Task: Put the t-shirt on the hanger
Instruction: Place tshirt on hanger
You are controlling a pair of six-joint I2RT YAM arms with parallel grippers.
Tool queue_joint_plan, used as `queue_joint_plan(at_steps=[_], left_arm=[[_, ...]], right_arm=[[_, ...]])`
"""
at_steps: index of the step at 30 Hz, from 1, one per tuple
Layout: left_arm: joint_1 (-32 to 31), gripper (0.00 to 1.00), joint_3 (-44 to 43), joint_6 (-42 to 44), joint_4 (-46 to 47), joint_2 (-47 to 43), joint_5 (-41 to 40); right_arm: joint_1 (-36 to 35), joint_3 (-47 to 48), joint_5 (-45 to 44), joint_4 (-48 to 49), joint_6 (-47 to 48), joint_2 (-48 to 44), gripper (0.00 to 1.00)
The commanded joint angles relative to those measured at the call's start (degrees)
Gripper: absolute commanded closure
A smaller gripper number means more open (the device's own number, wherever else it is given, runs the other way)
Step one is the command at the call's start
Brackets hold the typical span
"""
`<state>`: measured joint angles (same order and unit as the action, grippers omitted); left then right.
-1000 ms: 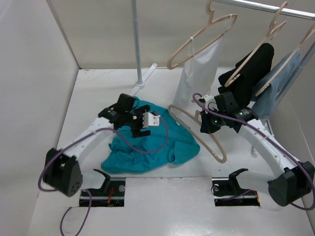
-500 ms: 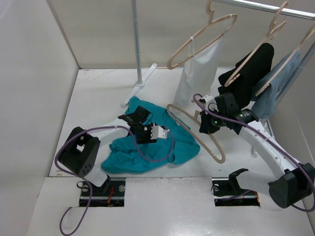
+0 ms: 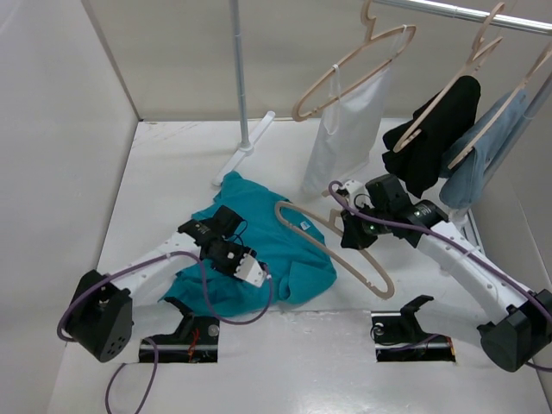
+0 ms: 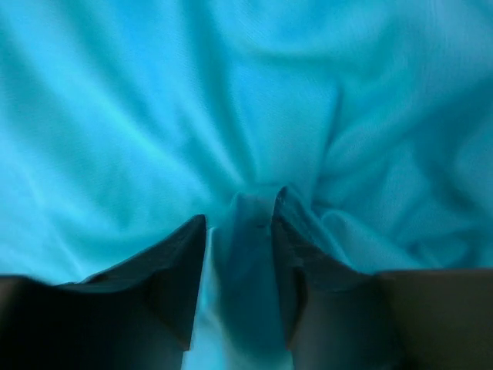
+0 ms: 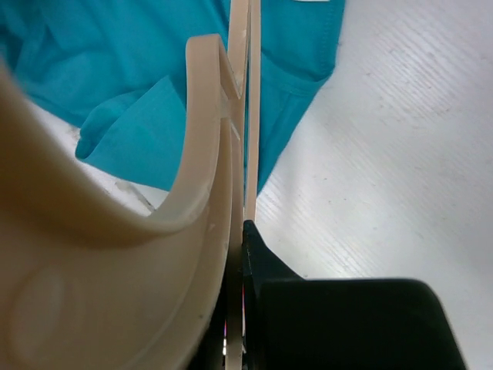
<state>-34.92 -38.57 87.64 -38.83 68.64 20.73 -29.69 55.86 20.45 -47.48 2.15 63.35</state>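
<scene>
The teal t-shirt (image 3: 276,241) lies crumpled on the white table, its white neck label facing up near the hanger's left end. My left gripper (image 3: 255,274) is at the shirt's near edge, partly open around a fold of the fabric. The left wrist view shows that fold (image 4: 240,254) between both fingers (image 4: 166,270). My right gripper (image 3: 352,235) is shut on the pale wooden hanger (image 3: 376,272) at its neck and holds it with its left shoulder over the shirt's collar. In the right wrist view the hanger (image 5: 208,154) fills the left side, with the t-shirt (image 5: 115,69) below.
A rail at the back right carries a hanger with a white top (image 3: 345,129), one with a black garment (image 3: 435,125) and a pale blue garment (image 3: 492,147). A grey pole (image 3: 241,78) stands at the back. Walls close the left and back.
My left gripper has moved toward the near edge, dragging the t-shirt's hem with it and spreading the cloth. My right gripper has carried the hanger left, over the collar.
</scene>
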Motion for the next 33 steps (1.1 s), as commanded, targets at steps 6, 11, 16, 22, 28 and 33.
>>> queue_joint_plan(at_steps=[6,11,16,22,28,33], left_arm=[[1.69,0.51,-13.27,-50.40,25.62,5.17,10.29],[1.69,0.49,-29.59,-70.13,29.17,19.40,3.10],[2.92,0.52,-36.57,-71.55,25.57,30.74,3.78],[3.45,0.55,-46.06,-75.15,20.55,41.21,-1.91],[3.45,0.64,-45.54,-75.77,22.66,42.45,-7.90],[2.14,0.64,-41.16,-74.01,22.91,41.31,-9.65]], right_arm=[[0.69,-0.40,0.65,2.84,-2.76,-2.18,1.00],[4.20,-0.92,0.65,2.31,-2.77,-1.04,1.00],[5.52,-1.54,-2.23,0.12,-2.77,-2.18,1.00],[6.05,-3.56,-2.17,0.10,-2.77,-4.29,1.00],[6.05,-3.03,-1.64,0.64,-2.77,-4.29,1.00],[6.05,-3.03,-0.94,1.69,-2.24,-3.76,1.00]])
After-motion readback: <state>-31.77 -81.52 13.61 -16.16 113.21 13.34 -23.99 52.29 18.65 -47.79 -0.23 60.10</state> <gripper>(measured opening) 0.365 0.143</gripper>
